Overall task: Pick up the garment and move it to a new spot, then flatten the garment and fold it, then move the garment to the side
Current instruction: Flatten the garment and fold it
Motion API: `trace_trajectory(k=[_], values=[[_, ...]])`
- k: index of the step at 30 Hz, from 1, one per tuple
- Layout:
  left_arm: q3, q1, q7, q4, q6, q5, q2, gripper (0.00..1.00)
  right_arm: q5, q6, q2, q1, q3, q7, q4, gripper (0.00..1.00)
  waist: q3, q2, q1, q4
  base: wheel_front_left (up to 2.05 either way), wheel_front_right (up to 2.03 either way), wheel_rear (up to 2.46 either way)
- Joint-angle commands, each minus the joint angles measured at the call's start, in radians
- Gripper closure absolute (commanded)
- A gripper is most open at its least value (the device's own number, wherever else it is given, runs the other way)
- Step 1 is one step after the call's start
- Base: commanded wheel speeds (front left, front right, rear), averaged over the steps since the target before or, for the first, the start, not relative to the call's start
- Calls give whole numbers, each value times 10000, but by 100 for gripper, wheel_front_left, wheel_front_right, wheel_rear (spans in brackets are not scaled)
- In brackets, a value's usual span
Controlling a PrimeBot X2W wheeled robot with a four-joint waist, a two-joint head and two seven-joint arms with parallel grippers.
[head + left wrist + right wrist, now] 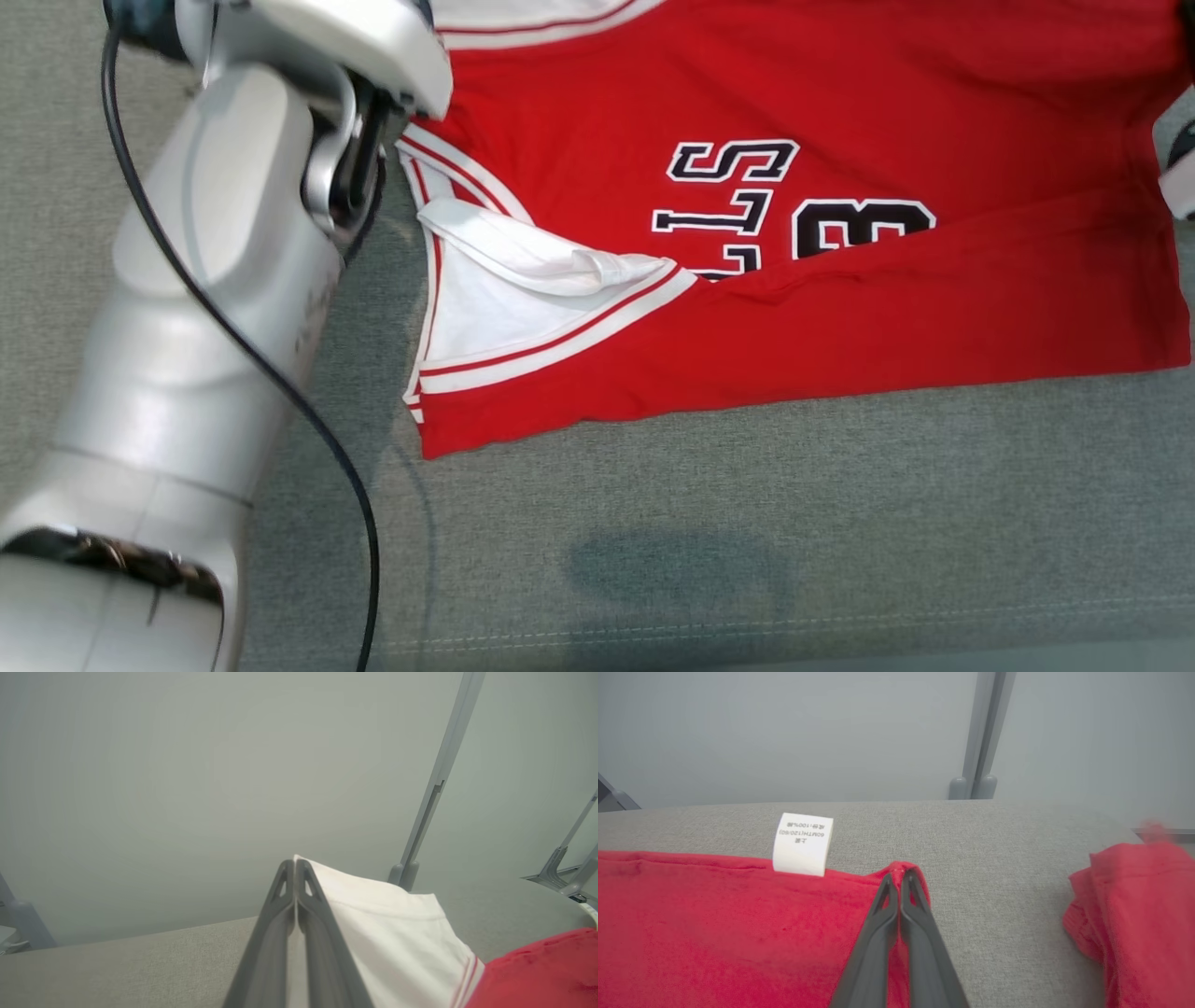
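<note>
Pinching the red jersey (840, 308), left forearm (187, 355) slanting toward it, we clamp left gripper (295, 864) on white lining (397, 933), right gripper (900, 873) on hem (920, 884).

My claw (900, 873): fingers pressed together, tips pinching a small raised peak at the edge of the red garment (714, 924). A white label (802, 844) stands on that same edge, left of the tips, with its print upside down. The grey cloth surface (994, 858) lies beyond. A second red bunch (1134, 914) sits at right, apart from the claw. A grey post (980, 732) stands behind it.
</note>
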Motion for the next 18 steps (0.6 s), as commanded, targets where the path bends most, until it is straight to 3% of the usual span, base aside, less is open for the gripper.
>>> trace_trajectory(k=[1,12,18], values=[[406,331,-55,-716,112,143,364,100,204,14,-390,489,111,-218,-266,100,-133,0,1,126,0,0,0],[1637,3526,-56,-4461,218,834,130,100,724,14,-1831,1749,409,-819,-1726,100,-375,0,1,541,0,0,0],[1696,4736,-56,-5747,419,1010,-38,100,549,14,-2418,2658,-514,-830,-2690,100,-353,0,1,713,0,0,0]])
